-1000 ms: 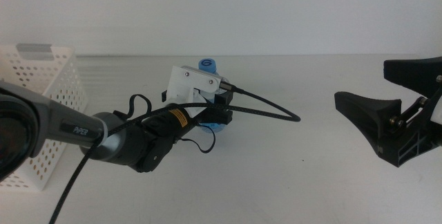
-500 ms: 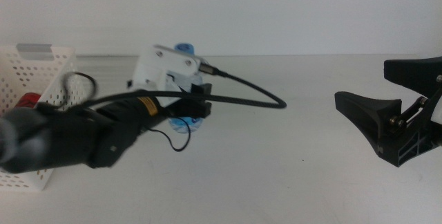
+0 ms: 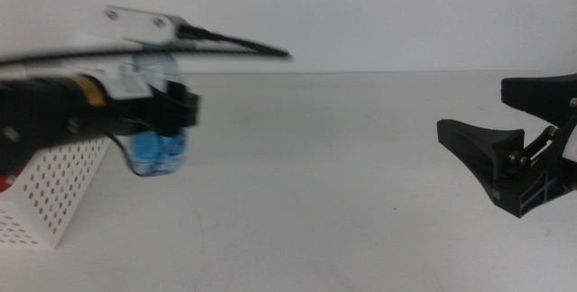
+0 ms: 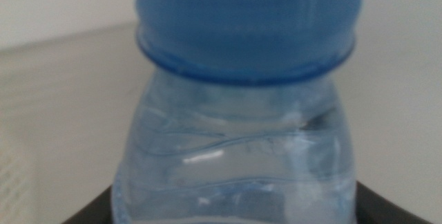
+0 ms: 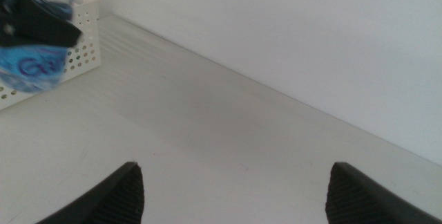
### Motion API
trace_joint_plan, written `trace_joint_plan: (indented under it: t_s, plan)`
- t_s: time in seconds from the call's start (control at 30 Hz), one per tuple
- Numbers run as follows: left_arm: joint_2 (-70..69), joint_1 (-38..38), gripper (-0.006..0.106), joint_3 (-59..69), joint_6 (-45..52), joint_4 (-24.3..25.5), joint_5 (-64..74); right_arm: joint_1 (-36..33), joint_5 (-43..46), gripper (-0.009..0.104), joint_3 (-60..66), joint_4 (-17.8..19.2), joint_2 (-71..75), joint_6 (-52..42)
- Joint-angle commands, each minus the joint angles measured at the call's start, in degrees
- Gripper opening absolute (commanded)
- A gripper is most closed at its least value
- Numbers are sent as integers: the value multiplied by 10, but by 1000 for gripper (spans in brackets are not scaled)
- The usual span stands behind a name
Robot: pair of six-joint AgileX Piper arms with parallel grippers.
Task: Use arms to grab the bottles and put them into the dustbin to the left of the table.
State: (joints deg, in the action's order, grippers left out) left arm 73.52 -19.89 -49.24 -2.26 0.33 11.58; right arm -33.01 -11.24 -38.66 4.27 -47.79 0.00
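Observation:
My left gripper is shut on the small clear water bottle and holds it in the air, blurred with motion, just right of the white perforated dustbin. In the left wrist view the bottle's blue cap and clear shoulder fill the picture between the dark jaws. The right wrist view shows the bottle's blue label in front of the dustbin. My right gripper waits open at the table's right side, nothing between its fingers.
A bit of red shows at the dustbin's left edge. The white table stretches between the two arms up to a pale back wall.
The left arm has lifted the water bottle off the table and swung it left toward the dustbin. The right gripper has not moved.

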Motion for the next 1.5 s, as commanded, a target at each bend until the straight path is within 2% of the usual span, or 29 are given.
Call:
trace_joint_plan:
  t_s: [0.0, 0.2, 0.43, 0.7, 0.93, 1.1, 1.2, 1.47]
  plan:
    - [-37, 25, 13, -54, 1, -3, 28, -1, 40, 70, -15, 6, 3, -7]
    - [-39, 95, 13, -139, 53, -3, 188, -1, 40, 70, -15, 6, 3, -7]
    - [-31, 194, 13, -227, 108, -25, 301, -1, 40, 70, -15, 6, 3, -7]
    - [40, 290, 13, -345, 192, -37, 428, -1, 40, 70, -15, 6, 3, -7]
    - [102, 343, 13, -397, 238, -44, 466, -1, 40, 70, -15, 6, 3, -7]
    - [156, 379, 13, -411, 280, -73, 484, -1, 40, 70, -15, 6, 3, -7]
    - [186, 389, 13, -411, 301, -93, 484, -1, 40, 70, -15, 6, 3, -7]
    - [263, 390, 13, -411, 308, -93, 482, -1, 40, 70, -15, 6, 3, -7]
